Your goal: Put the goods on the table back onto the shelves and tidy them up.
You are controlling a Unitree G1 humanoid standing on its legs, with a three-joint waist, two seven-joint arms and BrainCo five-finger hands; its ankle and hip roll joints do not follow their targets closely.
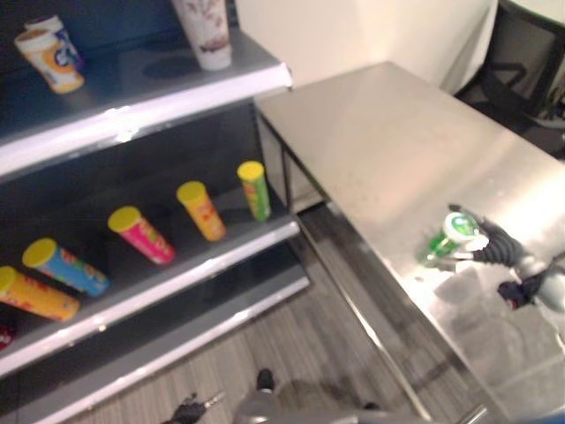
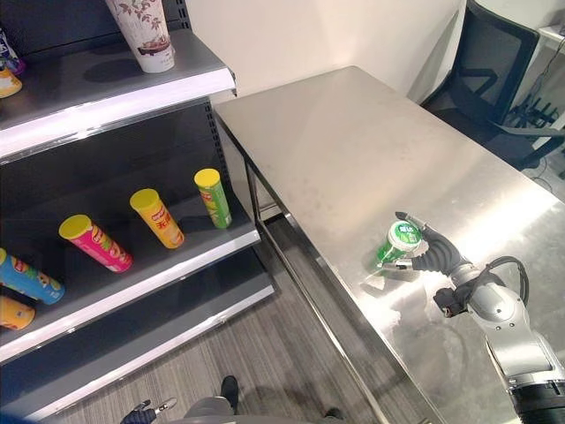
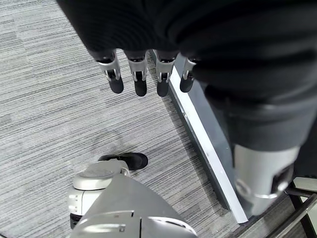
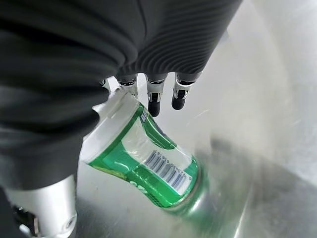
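Note:
A green can with a white lid (image 2: pixel 402 240) stands upright on the steel table (image 2: pixel 353 132) near its front edge. My right hand (image 2: pixel 439 254) is open round its lid end, thumb above and fingers below; in the right wrist view the can (image 4: pixel 148 163) lies against the palm with the fingertips (image 4: pixel 154 106) just past it. My left hand (image 3: pixel 138 74) hangs over the grey floor with relaxed fingers, holding nothing. The dark shelf unit (image 1: pixel 177 93) stands to the left of the table.
On the middle shelf (image 1: pixel 190 265) lie several yellow-lidded tubes: green (image 1: pixel 255 189), orange (image 1: pixel 202 210), pink (image 1: pixel 142 235), blue (image 1: pixel 64 266). A tall patterned cup (image 1: pixel 204 33) and two more cups (image 1: pixel 48 55) stand on the top shelf. A dark chair (image 2: pixel 494 71) stands behind the table.

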